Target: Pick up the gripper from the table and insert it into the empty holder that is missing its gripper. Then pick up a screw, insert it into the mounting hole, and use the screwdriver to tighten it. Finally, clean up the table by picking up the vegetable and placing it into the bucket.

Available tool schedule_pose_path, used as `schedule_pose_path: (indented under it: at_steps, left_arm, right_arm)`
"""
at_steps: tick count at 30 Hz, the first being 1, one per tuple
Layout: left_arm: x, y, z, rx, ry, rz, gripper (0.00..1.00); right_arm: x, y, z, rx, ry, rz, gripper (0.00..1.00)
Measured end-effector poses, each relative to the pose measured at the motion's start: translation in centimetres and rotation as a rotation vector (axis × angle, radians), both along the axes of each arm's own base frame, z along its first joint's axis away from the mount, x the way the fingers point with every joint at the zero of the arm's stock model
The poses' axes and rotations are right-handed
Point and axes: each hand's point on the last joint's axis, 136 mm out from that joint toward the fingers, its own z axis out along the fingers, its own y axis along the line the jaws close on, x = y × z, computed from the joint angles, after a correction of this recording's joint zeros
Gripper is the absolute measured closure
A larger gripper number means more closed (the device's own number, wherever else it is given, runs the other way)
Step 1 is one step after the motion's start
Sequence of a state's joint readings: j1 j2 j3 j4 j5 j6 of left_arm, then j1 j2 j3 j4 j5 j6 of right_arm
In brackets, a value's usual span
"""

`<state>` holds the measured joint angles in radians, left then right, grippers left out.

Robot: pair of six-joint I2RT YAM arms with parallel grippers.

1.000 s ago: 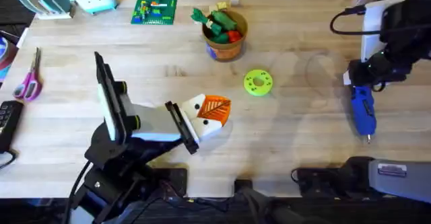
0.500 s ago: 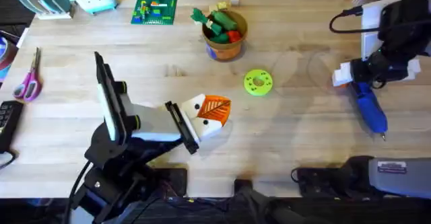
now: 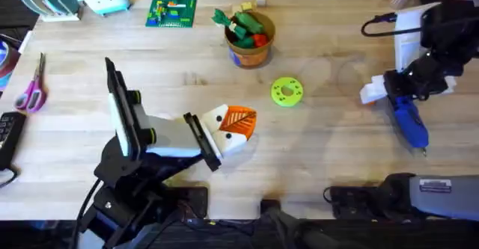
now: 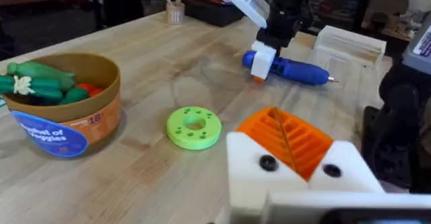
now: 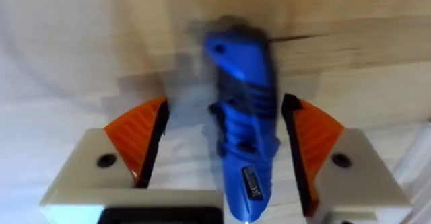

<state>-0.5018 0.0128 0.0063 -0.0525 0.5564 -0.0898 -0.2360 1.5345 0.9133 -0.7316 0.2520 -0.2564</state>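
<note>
Straddling the screwdriver (image 3: pixel 408 122) lying on the bench (image 3: pixel 329 152), far right of the bucket (image 3: pixel 251 48): right pincer (image 5: pixel 225 143) released, pads clear either side, seemingly lining up to grasp. Left pincer (image 4: pixel 296 157) idling, closed.

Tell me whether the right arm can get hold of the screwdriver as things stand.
Probably yes: the right gripper already has the screwdriver between its open fingers, with a gap on each side and nothing in the way.

Bare table (image 3: pixel 329 152) separates both arms (green disc (image 3: pixel 287 91) and bucket (image 3: pixel 251 42) intrude).
</note>
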Motion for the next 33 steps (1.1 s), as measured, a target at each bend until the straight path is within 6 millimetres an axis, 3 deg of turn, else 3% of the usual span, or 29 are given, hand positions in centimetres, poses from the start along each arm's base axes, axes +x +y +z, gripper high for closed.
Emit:
schedule_pose_path:
  at_steps: [7,17,33]
  left_arm:
    - [0.0,0.0,0.0,0.0,0.0,0.0,0.988]
    - [0.0,0.0,0.0,0.0,0.0,0.0,0.988]
    - [0.0,0.0,0.0,0.0,0.0,0.0,0.988]
  right_arm:
    - [-0.5,2.2,0.9,0.127,0.057,0.142,0.01]
    - [-0.8,0.2,0.9,0.122,0.058,0.206,0.01]
    - [-0.6,1.1,1.5,0.139,0.078,0.327,0.01]
